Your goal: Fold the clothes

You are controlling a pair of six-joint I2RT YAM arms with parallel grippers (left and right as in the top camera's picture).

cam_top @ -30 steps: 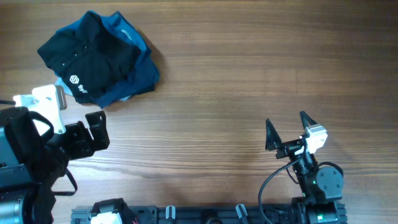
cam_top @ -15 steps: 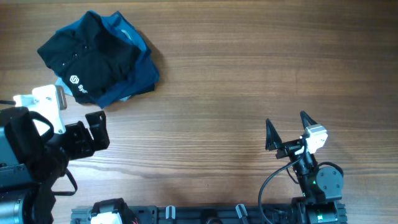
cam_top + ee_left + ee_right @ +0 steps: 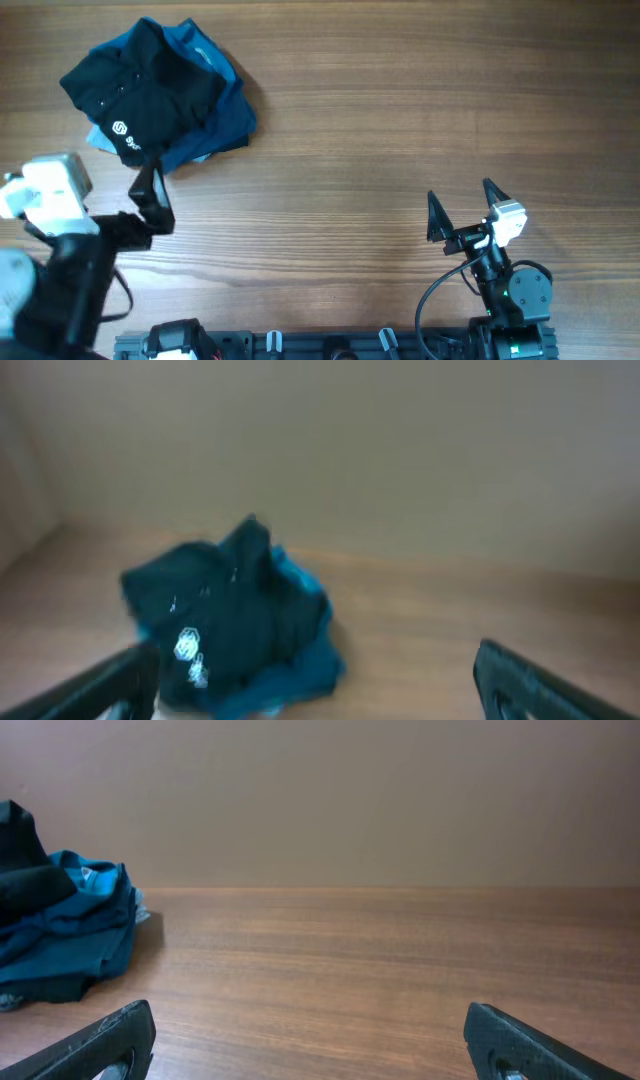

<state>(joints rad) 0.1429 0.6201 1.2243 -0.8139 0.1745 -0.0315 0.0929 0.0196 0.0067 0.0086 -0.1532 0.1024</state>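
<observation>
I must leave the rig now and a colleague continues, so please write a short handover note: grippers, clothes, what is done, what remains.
Left gripper: open, empty, high above the table and facing the clothes.
Right gripper: open, empty, above bare table, far from the clothes.
Clothes: one crumpled heap at the far left of the table, black shirt with white logo on top, blue garment under it.
Done: nothing folded yet.
Left to do: separate the pieces, spread each flat, fold.
</observation>
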